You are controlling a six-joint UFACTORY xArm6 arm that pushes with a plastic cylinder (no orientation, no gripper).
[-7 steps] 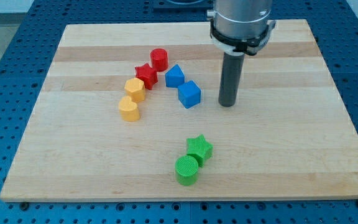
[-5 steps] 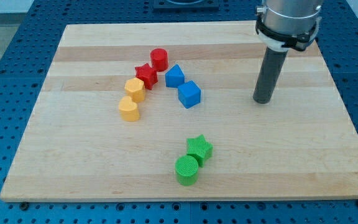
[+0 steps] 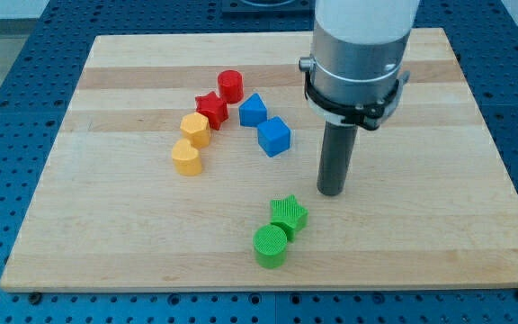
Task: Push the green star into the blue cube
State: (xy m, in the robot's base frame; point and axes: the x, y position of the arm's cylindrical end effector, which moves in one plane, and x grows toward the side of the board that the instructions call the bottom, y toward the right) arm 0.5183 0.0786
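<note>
My tip (image 3: 332, 192) has swung back from the view's right and come down the wooden board (image 3: 439, 225); it carries no pincer, so there is nothing to open or close. The blue cube (image 3: 274, 136) sits up-left of it, the green star (image 3: 288, 215) just down-left, touching the green cylinder (image 3: 270, 247). I judge I should circle below the star, where free board remains before the bottom edge, then push upward.

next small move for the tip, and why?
Probably slide my tip down toward the view's bottom, to the lower right of the green star-shaped block. The tip now sits up and to the right of the star, and the blue cube block lies toward the view's top. Pushing from below would drive the star up toward the cube.
</note>
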